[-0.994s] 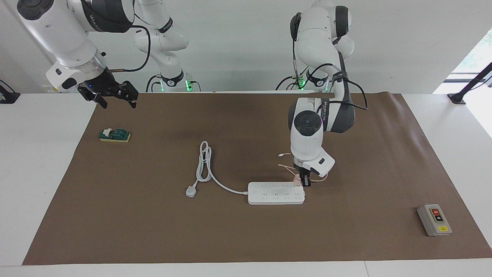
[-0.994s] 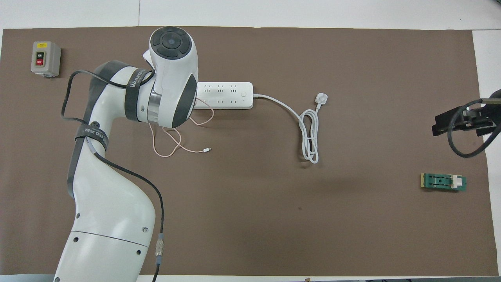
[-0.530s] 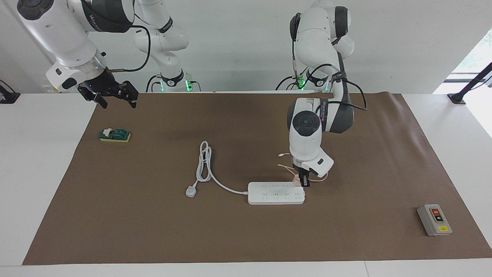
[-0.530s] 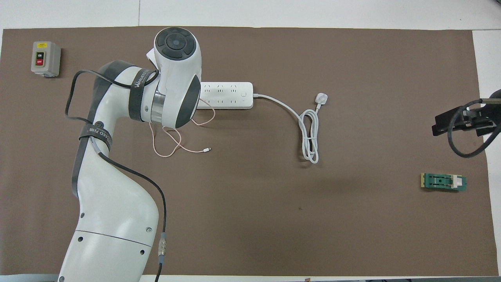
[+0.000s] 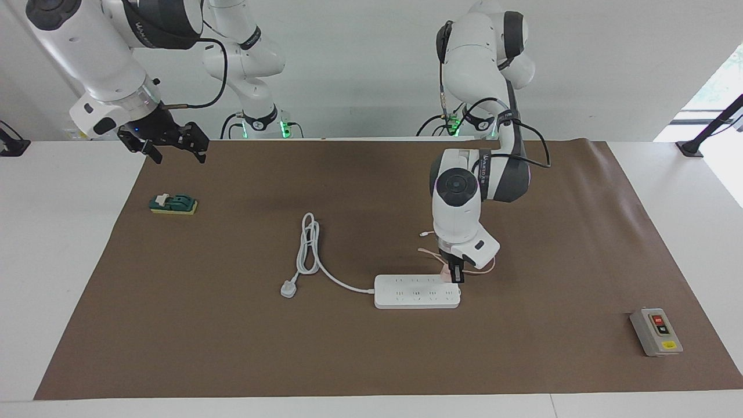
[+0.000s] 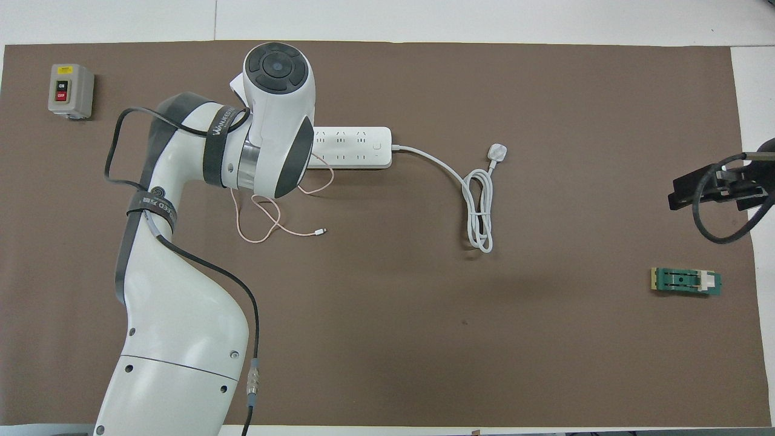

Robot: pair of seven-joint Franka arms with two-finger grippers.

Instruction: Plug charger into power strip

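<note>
The white power strip (image 5: 417, 291) lies flat on the brown mat, and its end toward the left arm is covered by that arm in the overhead view (image 6: 351, 147). My left gripper (image 5: 455, 273) points straight down over that end, shut on the pale-pink charger (image 5: 446, 271). The charger sits at the strip's edge nearer to the robots; whether its prongs are in a socket I cannot tell. Its thin pink cable (image 6: 275, 224) trails in loops nearer to the robots. My right gripper (image 5: 171, 139) waits open, raised over the mat's corner at the right arm's end.
The strip's thick white cord and round plug (image 5: 288, 288) lie coiled toward the right arm's end. A green switch block (image 5: 173, 204) sits below the right gripper. A grey box with red and black buttons (image 5: 656, 331) stands at the left arm's end, farther from the robots.
The left arm has shifted slightly along the strip toward the right arm's end, still holding the charger. The right arm has not moved.
</note>
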